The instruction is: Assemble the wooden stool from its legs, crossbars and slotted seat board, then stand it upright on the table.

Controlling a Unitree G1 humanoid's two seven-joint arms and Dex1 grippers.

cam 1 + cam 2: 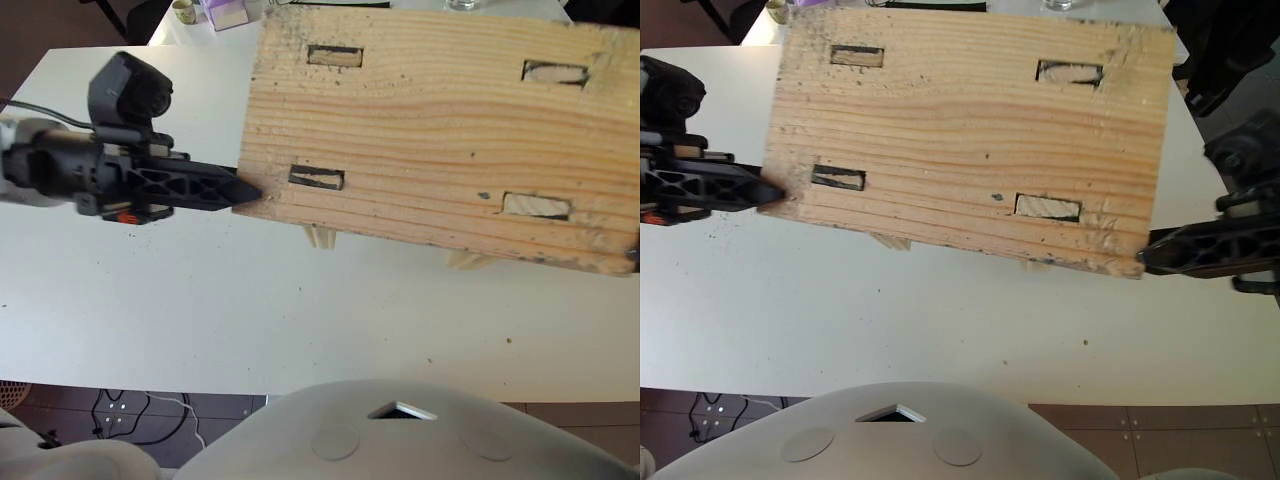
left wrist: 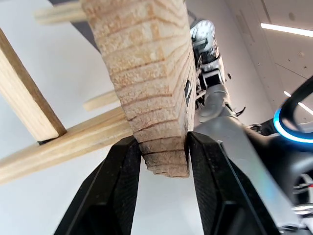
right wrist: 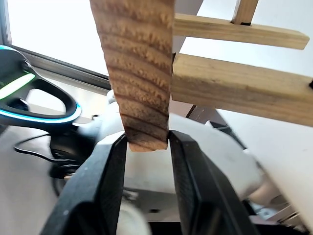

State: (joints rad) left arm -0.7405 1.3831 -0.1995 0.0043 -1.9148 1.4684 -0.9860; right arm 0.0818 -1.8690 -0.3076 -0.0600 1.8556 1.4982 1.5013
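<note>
Two-sided grip on seat board (image 1: 970, 140), over surface (image 1: 250, 310).
Pinched at left edge by left jaws, at near right corner by right jaws, likely to keep it level; legs (image 3: 239, 88) and crossbars (image 2: 24, 98) already fitted beneath.

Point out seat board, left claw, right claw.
seat board (image 1: 970, 130): right eye view, top face between slots.
left claw (image 2: 163, 142): left wrist view, midway between fingertips.
right claw (image 3: 147, 138): right wrist view, midway between fingertips.
</note>
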